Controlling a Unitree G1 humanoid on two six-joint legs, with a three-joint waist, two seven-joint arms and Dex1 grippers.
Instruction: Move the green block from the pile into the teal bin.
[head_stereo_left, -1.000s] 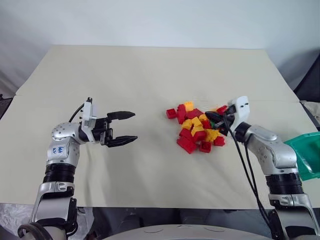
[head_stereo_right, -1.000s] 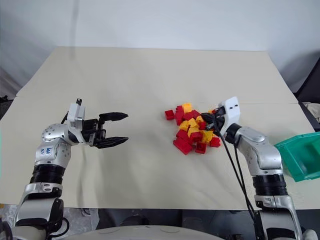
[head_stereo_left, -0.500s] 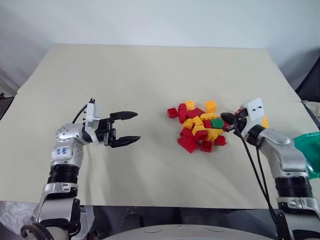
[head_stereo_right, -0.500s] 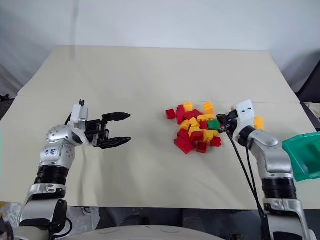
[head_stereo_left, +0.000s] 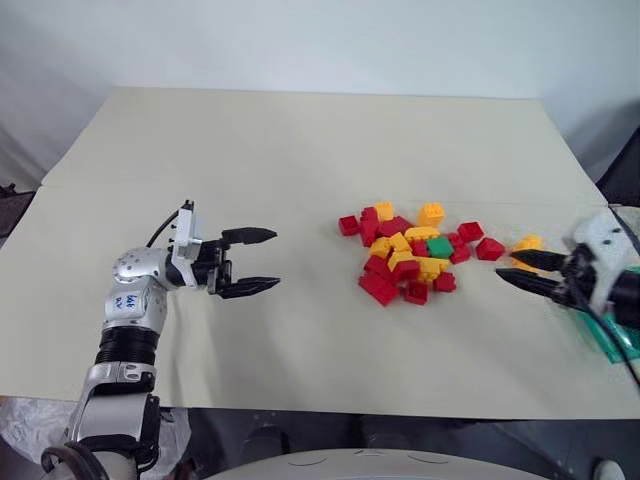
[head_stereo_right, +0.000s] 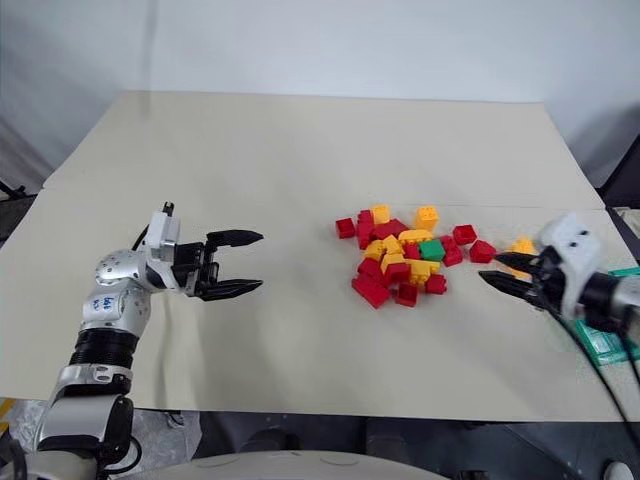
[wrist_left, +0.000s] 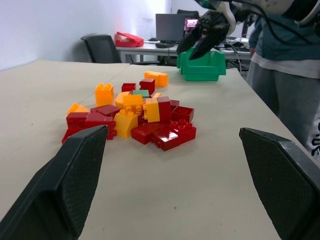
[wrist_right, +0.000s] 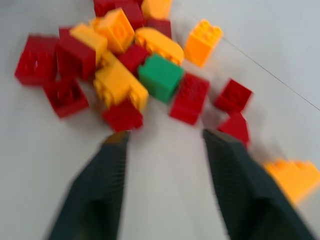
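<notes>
The teal bin (wrist_left: 201, 66) looks empty (interior partly hidden); the left gripper (head_stereo_left: 262, 262) and right gripper (head_stereo_right: 508, 272) gape, holding nothing.

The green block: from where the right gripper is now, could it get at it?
Probably yes. The green block sits exposed on the pile's right side, top face uncovered. The right gripper hangs open and empty beside the pile, fingers pointing toward it; a few loose red bricks lie between, low on the table.
</notes>
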